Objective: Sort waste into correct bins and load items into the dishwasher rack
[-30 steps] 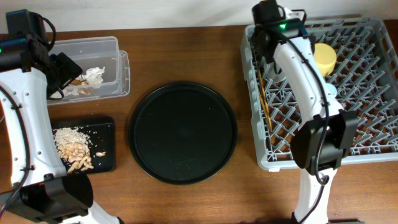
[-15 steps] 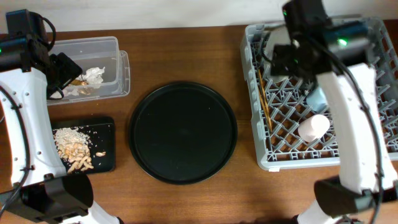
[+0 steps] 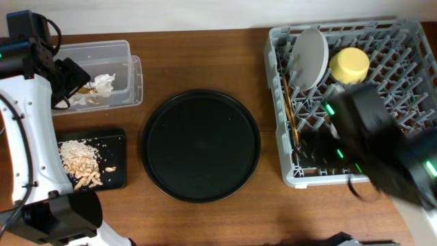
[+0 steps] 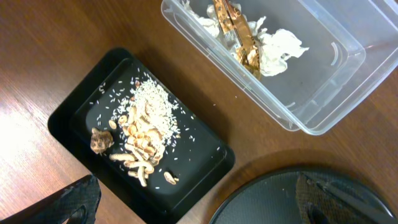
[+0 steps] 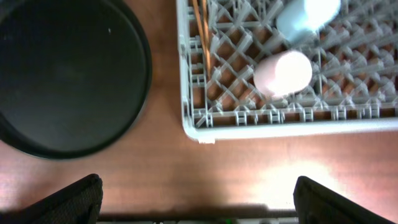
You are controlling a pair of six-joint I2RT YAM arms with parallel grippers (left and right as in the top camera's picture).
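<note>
The grey rack holds the round plate, upright, the yellow bowl and the chopsticks. In the right wrist view the pink cup and blue cup lie in the rack. My right gripper is open and empty above bare wood just in front of the rack; its arm is a blur. The clear tub holds napkins and a brown wrapper. Food bits lie in the black tray. My left gripper hangs open and empty above both.
The large round black tray sits bare in the middle of the wooden table, between the bins at the left and the rack at the right. The left arm stands along the table's left edge, beside the tub.
The right arm has swung from the rack's back left corner toward its front, uncovering the plate and bowl. The left arm has not moved.
</note>
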